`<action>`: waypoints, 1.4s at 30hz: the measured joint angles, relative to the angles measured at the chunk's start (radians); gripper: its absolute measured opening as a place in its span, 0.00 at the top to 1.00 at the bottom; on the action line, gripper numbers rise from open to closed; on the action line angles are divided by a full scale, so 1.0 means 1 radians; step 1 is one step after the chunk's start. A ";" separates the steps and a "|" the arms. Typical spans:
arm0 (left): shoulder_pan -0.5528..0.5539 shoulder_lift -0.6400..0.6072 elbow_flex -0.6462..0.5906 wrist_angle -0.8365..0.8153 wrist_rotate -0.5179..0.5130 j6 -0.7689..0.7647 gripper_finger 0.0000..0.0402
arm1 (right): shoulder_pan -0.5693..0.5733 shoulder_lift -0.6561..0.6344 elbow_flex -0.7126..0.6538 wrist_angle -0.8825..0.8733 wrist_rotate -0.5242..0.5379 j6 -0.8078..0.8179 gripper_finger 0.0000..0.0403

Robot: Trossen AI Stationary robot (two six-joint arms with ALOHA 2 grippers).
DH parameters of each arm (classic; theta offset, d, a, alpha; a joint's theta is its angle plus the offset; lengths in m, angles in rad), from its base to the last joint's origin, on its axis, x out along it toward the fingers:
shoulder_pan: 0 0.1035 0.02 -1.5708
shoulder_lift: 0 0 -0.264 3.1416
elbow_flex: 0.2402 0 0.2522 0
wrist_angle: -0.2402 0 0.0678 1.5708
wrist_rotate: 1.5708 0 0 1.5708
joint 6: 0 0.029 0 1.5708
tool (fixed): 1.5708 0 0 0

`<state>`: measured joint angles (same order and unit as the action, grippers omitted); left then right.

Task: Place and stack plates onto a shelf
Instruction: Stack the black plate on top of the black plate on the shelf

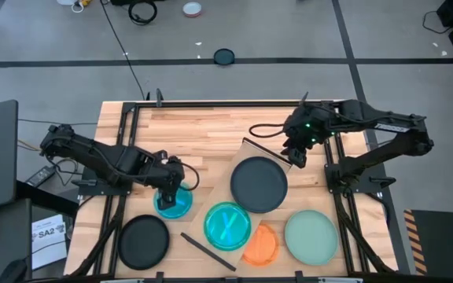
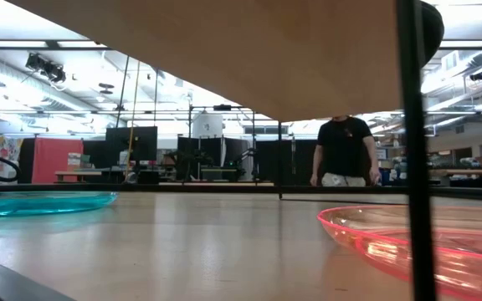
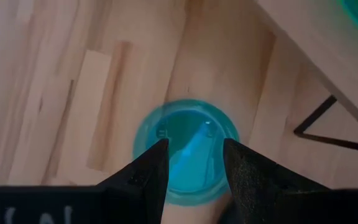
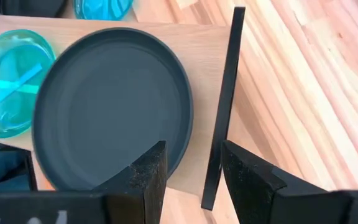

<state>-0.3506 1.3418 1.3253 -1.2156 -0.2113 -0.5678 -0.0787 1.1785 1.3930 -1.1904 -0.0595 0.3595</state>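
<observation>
Left gripper (image 1: 169,191) passing directly above the small blue plate (image 1: 173,202), fingers (image 3: 148,171) spread partway and holding nothing, the plate lying flat on the table (image 1: 195,130) below and between them. Likely on its way to the black plate at the front left for a pinch on the rim, since a flat plate offers no other purchase. Gap between fingers narrower than the plate, so probably one finger inside the rim and one outside.

Right gripper (image 1: 296,155) set over the far short end of the shelf (image 1: 245,151), fingers (image 4: 145,171) parted, nothing yet clamped. Dark end strip (image 4: 224,106) running up between the two fingers in the right wrist view, which suggests a grip on that edge to lift or steady the board. From table height, the underside of the shelf (image 2: 249,50) fills the top of the picture with open space beneath, so the board stands raised or tilted off the table; contact with the strip cannot be confirmed.

Large black plate (image 4: 107,109) resting on the shelf just ahead of the right fingers, with the teal plate (image 4: 11,81) past it at the board's near end. Second black plate (image 1: 143,240), orange plate (image 1: 263,245) and mint-green plate (image 1: 311,236) on the table, well apart from both grippers, not yet stacked. Shelf's other dark end strip (image 1: 208,251) lying near the teal plate.
</observation>
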 joint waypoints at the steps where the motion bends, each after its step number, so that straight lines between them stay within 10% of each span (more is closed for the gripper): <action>1: -0.013 0.000 -0.007 0.000 -0.001 -0.016 0.61 | 0.010 -0.006 0.000 0.000 0.012 0.009 0.61; 42: -0.260 0.000 -0.597 0.286 0.340 -0.346 0.61 | 0.366 -0.025 -0.079 0.037 0.276 0.120 0.60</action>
<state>-0.6106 1.3418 0.7284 -0.9299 0.1287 -0.9138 0.2871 1.1534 1.3137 -1.1533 0.2161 0.4794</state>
